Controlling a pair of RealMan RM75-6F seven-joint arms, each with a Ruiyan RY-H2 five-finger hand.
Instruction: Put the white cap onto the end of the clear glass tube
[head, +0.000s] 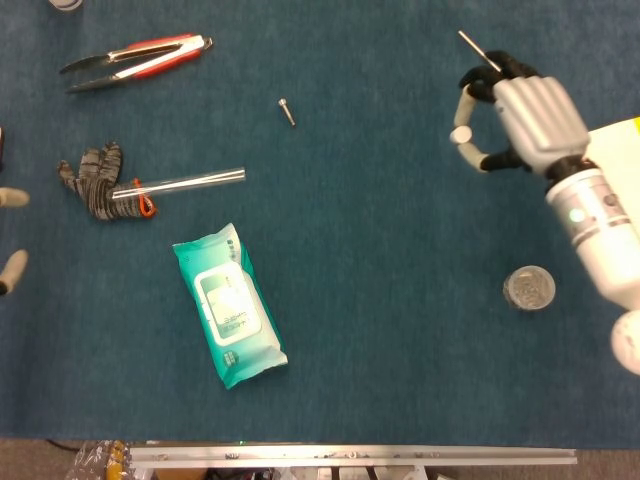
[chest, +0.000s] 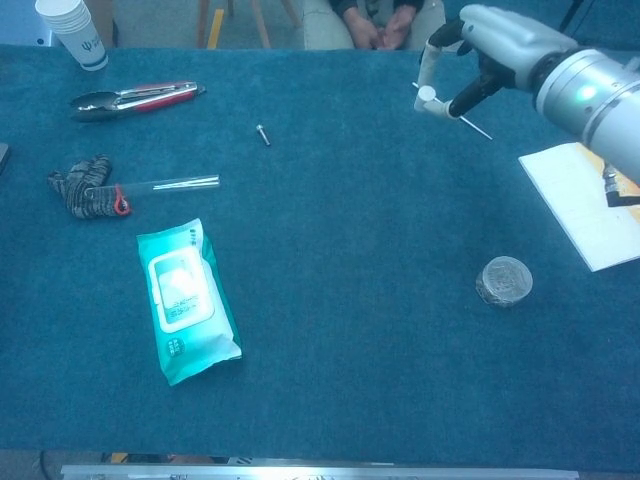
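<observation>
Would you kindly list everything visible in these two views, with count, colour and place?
glass tube: one, clear, left side of the table, one end by the glove
glove: one, grey striped, far left
white cap: one, white, held at the right hand's fingertips
wipes pack: one, teal, front left
tongs: one, red and silver, back left
screw: one, metal, back centre
thin rod: one, metal, back right, partly behind the hand
round tin: one, silver, right front
booklet: one, white with a yellow edge, far right
paper cups: one stack, white, back left corner
left hand: only pale fingertips at the left edge
right hand: grey, raised at back right
</observation>
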